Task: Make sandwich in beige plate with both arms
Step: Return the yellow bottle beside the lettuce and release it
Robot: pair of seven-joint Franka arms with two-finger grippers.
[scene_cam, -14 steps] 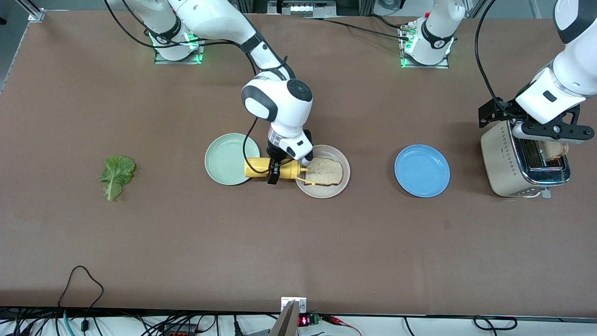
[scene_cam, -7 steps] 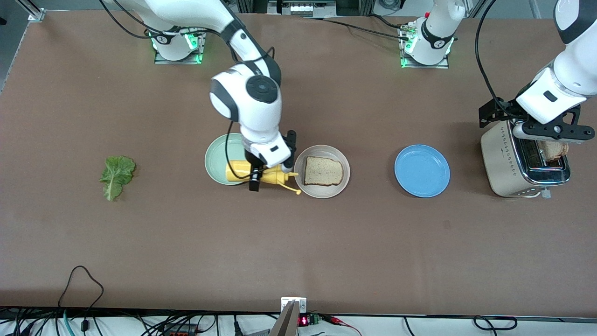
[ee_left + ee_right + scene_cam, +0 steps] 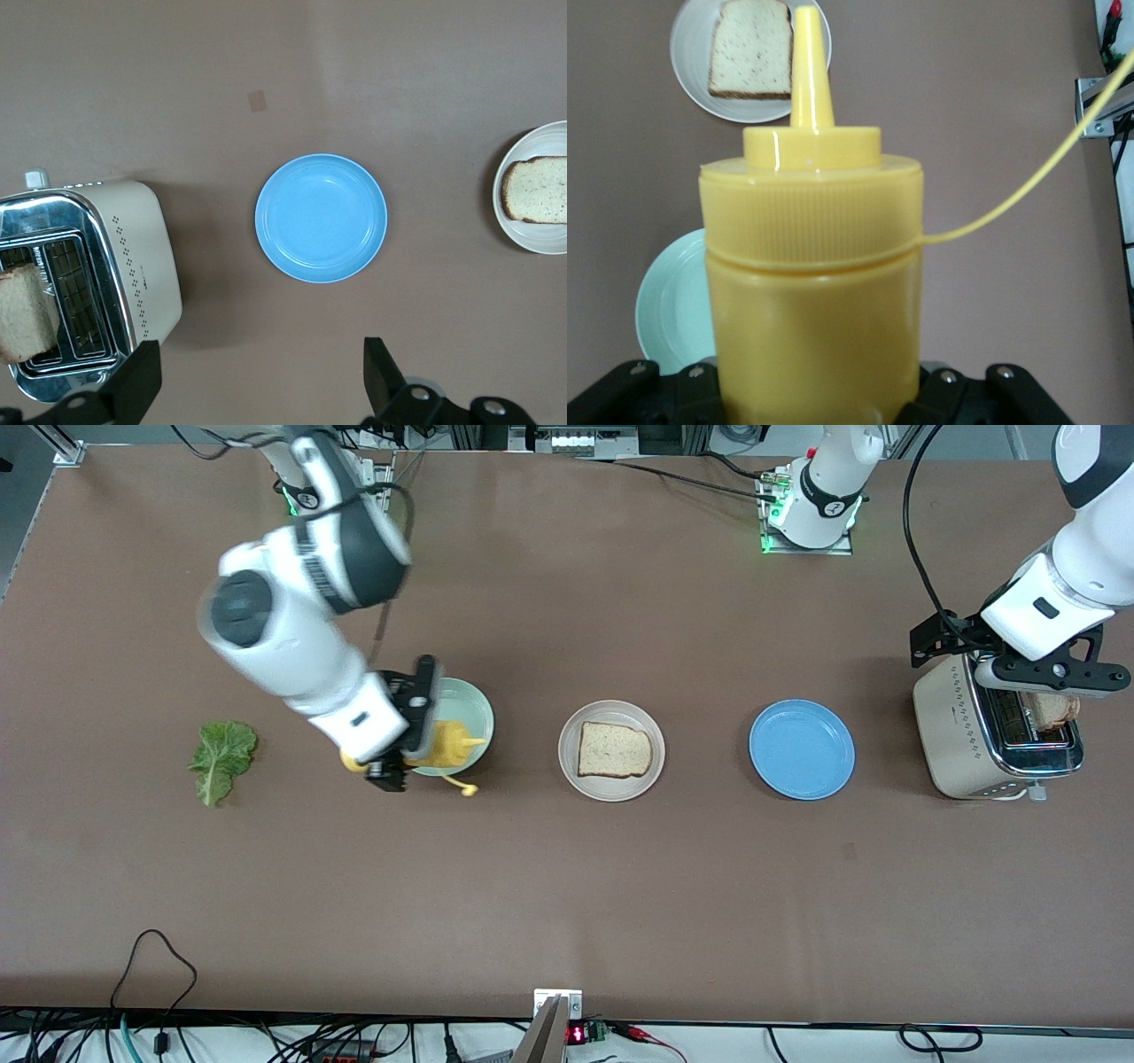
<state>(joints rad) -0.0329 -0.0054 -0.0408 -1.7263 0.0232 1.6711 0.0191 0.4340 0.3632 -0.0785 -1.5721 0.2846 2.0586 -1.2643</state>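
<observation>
The beige plate lies mid-table with one bread slice flat on it; both show in the right wrist view as the plate and slice. A green lettuce leaf lies on the table toward the right arm's end. My right gripper is shut on a yellow squeeze bottle, held on its side over the mint-green plate; the bottle fills the right wrist view. My left gripper hovers open and empty over the toaster, where a second bread slice stands in a slot.
A blue plate lies between the beige plate and the toaster, seen also as the blue plate in the left wrist view. The bottle's cap tether dangles below the nozzle. Cables run along the table's front edge.
The right arm swung the yellow bottle away from the beige plate's edge toward its own end of the table, now over the mint-green plate. The left arm has not moved.
</observation>
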